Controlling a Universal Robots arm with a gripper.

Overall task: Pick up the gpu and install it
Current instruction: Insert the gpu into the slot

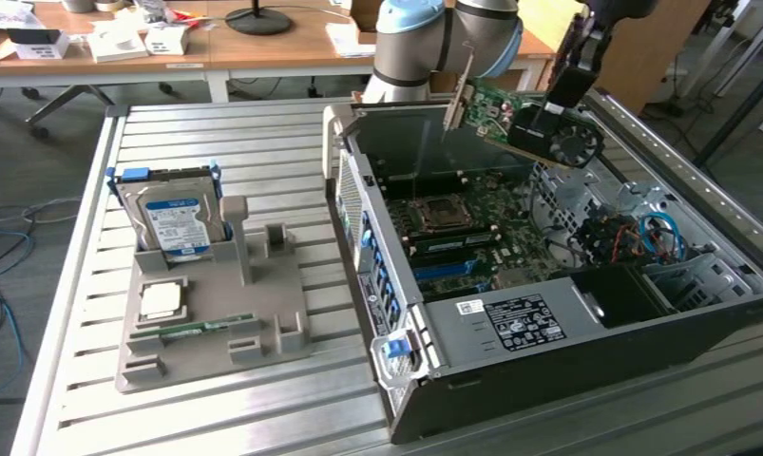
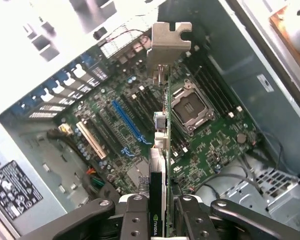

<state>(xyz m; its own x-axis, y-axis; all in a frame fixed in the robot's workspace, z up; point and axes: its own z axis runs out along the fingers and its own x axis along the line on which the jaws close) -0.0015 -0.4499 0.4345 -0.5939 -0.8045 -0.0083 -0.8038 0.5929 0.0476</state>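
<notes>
Aloft, two fingers [image 2: 136,219] clamp one gpu [image 1: 518,122] above one open case [image 1: 584,372].

Little text reads clearly: only a small "NVIDIA" on the gpu [image 2: 162,160], illegible print on the case label [image 1: 521,321].

1. Your gpu [image 1: 495,109]: green board, black cooler, silver bracket.
2. Your gripper [image 2: 162,202]: black.
3. You've got a green motherboard [image 1: 483,223] with a blue slot [image 2: 126,121] and a cream slot [image 2: 90,138].
4. Hard drive [image 1: 176,226]: silver, blue label.
5. Fixture [image 1: 217,328]: plain grey.
6. Table [image 1: 229,133]: silver, ribbed.
7. Case [image 1: 508,385]: black.
</notes>
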